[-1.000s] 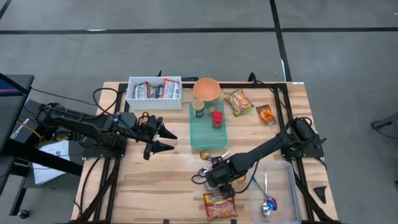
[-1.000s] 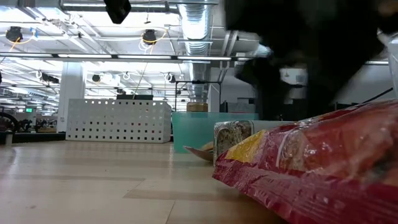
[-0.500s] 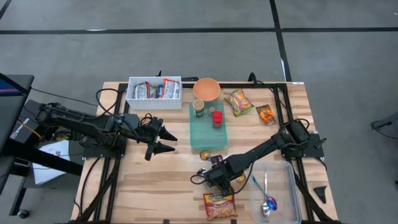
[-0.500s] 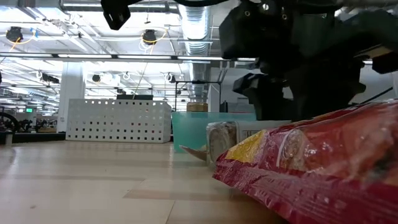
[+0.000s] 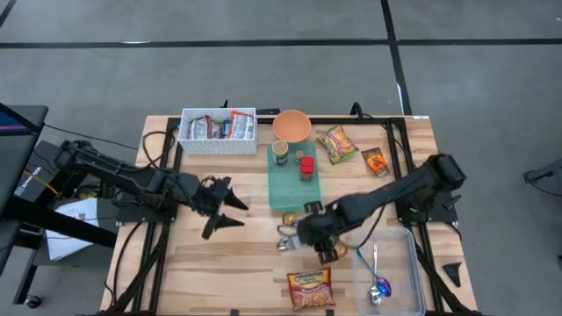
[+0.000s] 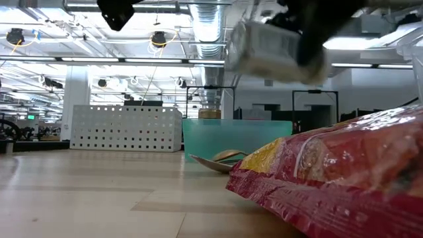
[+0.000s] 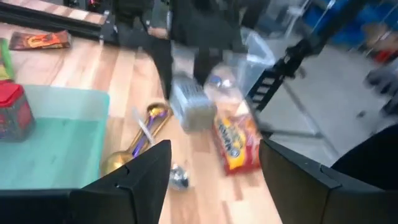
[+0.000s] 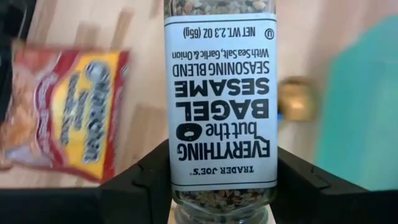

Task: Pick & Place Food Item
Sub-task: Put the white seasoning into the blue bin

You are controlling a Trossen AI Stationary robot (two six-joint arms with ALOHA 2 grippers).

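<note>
gripping seasoning jar (image 8: 219, 102) in closed right jaws, apparently lifted, left jaws spread

Light wooden table (image 5: 219, 263), its things gathered along the far edge and the middle.

A white perforated basket (image 5: 217, 130) of packets sits at the far left, an orange bowl (image 5: 291, 125) beside it. A teal tray (image 5: 293, 183) lies mid-table, just beyond the right arm's closed jaws; a gold spoon (image 5: 290, 218) rests at its near edge, beside those jaws. Two snack bags (image 5: 336, 144) (image 5: 376, 161) lie far right. A red noodle packet (image 5: 311, 290) lies nearer than the jaws, a clear bin (image 5: 406, 283) beside it. The left arm's spread jaws hang over bare wood.
</note>
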